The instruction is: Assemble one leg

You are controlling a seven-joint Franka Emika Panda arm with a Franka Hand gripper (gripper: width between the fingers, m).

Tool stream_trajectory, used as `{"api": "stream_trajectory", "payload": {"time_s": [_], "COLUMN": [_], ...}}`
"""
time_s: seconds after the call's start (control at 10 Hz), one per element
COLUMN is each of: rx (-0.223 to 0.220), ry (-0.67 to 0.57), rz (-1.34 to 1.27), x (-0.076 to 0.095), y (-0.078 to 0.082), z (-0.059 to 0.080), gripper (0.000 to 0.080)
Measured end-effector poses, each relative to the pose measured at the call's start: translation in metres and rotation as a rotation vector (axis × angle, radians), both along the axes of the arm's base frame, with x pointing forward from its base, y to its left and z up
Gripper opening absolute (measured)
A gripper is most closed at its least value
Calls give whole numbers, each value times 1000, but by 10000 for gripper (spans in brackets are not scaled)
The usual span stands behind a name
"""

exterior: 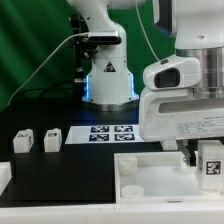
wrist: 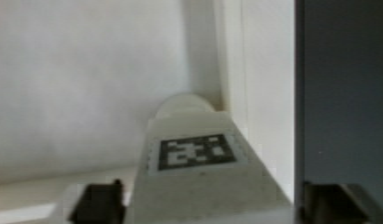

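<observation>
My gripper (exterior: 206, 152) is open around a leg (exterior: 211, 163), a small white block with a black-and-white tag on its face. The leg is upright over the right end of the large white tray-like piece (exterior: 150, 178). In the wrist view the leg (wrist: 193, 152) is in the gap between the two dark fingers (wrist: 103, 200), and both fingers are clear of its sides. The tray's floor (wrist: 81, 90) and its raised rim lie beyond the leg. Whether the leg's lower end touches the tray is hidden.
Two more white legs (exterior: 22, 142) (exterior: 52, 139) stand on the black table at the exterior view's left. The marker board (exterior: 108, 133) lies behind the tray. The arm's base (exterior: 108, 80) stands at the back. A round corner hole (exterior: 127, 166) shows in the tray.
</observation>
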State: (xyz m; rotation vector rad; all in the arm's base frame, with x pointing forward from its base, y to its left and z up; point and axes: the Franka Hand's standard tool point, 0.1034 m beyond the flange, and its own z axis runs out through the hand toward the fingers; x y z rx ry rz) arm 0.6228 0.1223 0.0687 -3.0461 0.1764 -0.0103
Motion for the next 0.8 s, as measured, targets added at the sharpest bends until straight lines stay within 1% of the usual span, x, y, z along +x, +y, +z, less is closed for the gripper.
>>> {"api": "stream_trajectory", "payload": {"time_s": [0.1,0.2,0.3,0.6,0.7,0.8], "rx": [-1,-1,0,7,21,53], "ry": [2,3,4,25,12,5], "rz": [-26,-26,-35,-320,-511,-626], "x": [0,0,0,1,5,9], "y": [0,-1,-1,0,-2,-3], "z": [0,0,0,-1,-1,-2], "gripper": [408,291,292,292,292,292]}}
